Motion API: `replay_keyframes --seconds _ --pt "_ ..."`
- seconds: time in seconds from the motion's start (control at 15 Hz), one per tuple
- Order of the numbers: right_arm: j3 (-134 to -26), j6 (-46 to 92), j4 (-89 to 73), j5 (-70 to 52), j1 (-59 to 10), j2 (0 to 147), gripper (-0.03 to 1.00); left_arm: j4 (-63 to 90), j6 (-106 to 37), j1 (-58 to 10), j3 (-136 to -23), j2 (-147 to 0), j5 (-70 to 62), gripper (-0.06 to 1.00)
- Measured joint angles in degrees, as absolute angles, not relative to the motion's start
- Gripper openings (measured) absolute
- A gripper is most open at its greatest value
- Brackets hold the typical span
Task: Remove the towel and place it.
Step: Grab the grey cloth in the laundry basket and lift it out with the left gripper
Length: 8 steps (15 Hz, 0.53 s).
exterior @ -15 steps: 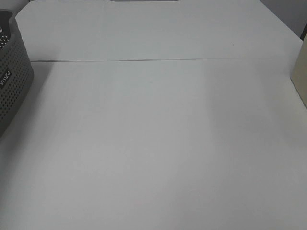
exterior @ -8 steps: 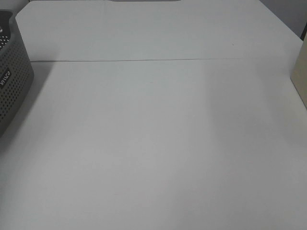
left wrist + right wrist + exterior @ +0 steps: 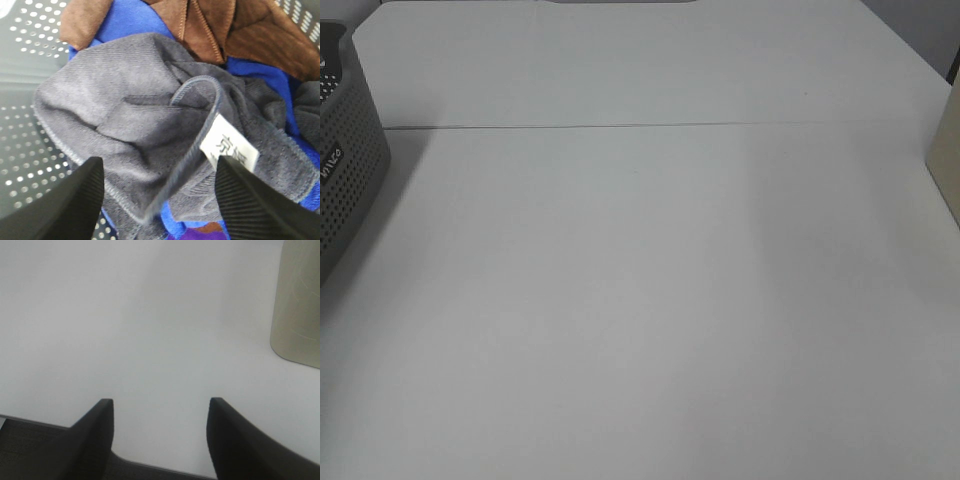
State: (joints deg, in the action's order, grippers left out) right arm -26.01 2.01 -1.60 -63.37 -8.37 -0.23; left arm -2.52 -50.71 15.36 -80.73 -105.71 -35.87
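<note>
Nothing has shifted on the bench (image 3: 650,280). Our left end effector (image 3: 160,170) hangs open over the towel (image 3: 135,115), ungrasped in the basket (image 3: 30,65); right end effector (image 3: 161,407) open, idle.

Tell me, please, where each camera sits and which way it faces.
Exterior high: mounted high, looking down on the white table; grey perforated plastic basket at left edge, beige object at right; no arm shows.
Left wrist: on the left arm, looking into the basket at the dark grey hemmed towel; left black fingers apart.
Right wrist: on the right arm, facing across the table toward the beige object; right black fingers apart.
Shared: basket, exterior and left wrist; beige object, exterior and right wrist.
</note>
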Motion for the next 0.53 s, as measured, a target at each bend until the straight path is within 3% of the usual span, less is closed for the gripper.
replay_keyframes --seconds 0.2,0.33,0.53 --pt "-26.0 2.0 -1.6 -63.4 -8.4 -0.2 0.55 -2.2 -50.8 15.4 -80.7 -106.7 -37.0 0.59" --pt "-26.0 2.0 -1.6 -63.4 -8.4 -0.2 0.55 -2.1 -50.8 15.4 -80.7 -106.7 -37.1 0.51" --pt "-26.0 1.9 -1.5 -63.4 -8.4 -0.2 0.55 -1.5 -50.8 15.4 -80.7 -106.7 -37.2 0.20"
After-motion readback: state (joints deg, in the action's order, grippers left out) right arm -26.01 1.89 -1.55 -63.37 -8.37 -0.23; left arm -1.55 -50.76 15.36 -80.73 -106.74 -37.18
